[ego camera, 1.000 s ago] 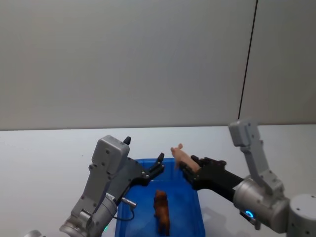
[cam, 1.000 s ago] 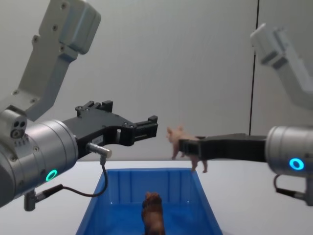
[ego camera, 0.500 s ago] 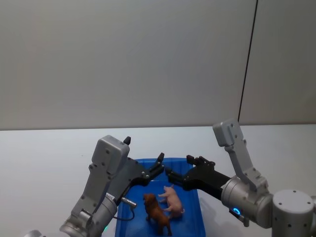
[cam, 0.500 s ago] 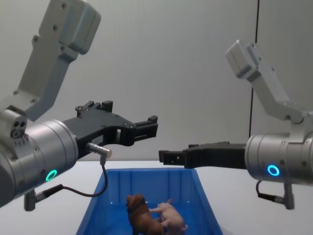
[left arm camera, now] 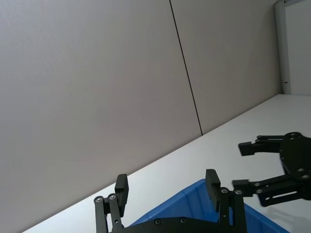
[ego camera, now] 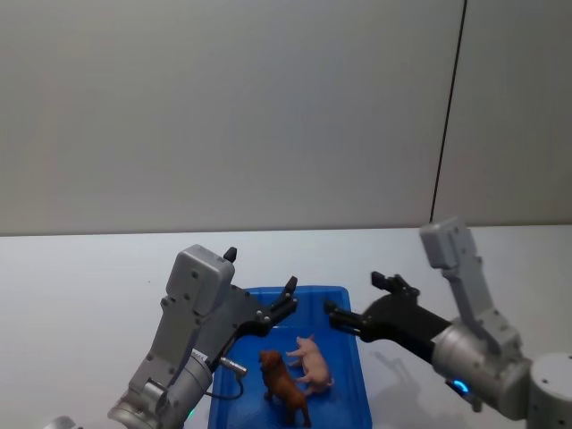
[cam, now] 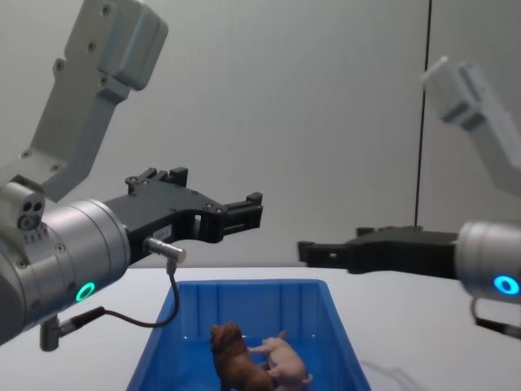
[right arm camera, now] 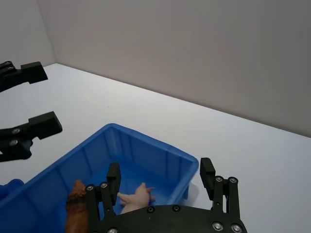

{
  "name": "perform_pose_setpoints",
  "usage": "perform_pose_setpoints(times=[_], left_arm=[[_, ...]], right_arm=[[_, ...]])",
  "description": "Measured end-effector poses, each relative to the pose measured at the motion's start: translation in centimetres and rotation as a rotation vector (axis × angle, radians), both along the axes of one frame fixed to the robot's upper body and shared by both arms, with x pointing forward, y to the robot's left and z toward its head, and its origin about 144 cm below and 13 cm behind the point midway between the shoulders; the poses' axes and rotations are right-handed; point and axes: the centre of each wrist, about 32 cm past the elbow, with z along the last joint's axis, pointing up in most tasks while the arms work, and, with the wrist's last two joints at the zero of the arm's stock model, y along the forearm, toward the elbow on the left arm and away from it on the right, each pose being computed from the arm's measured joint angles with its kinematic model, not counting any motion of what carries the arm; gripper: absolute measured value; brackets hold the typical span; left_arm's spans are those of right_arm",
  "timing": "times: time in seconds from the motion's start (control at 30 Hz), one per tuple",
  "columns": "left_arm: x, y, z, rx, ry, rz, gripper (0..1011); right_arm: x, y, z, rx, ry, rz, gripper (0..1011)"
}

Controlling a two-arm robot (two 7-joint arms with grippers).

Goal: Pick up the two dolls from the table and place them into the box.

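Inside bright blue plastic bin (ego camera: 347, 375) with sloped ribbed walls: brown maned lion (ego camera: 280, 384) upright, smooth pale pink pig (ego camera: 311, 360) just beside. Matte white table (ego camera: 80, 295) beneath. Above far-left rim, left gripper (ego camera: 288, 299), black fingers spread wide, empty. Above far-right rim, right gripper (ego camera: 354, 296), likewise wide, empty. Right wrist view: down onto both figurines.

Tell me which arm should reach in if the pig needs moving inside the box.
Right, probably. The pig lies in the box's right half, with the lion on the side toward the left gripper. The right gripper, fingers open, hovers by the right rim.
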Motion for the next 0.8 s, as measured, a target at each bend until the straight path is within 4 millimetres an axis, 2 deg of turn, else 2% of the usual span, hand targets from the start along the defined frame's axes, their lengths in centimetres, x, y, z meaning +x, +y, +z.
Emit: perform_pose_setpoints(times=[0.37,0.8], left_arm=[[0.0,0.0,0.0,0.000,0.000,0.000,1002],[-0.5,0.6,0.1,0.017,-0.001,0.022,1002]], right_arm=[[-2.3,-3.6,-0.7,-0.004,-0.015,-0.022,1001],[-3.6,-5.2,-0.9,-0.009,-0.020,-0.026,1001]])
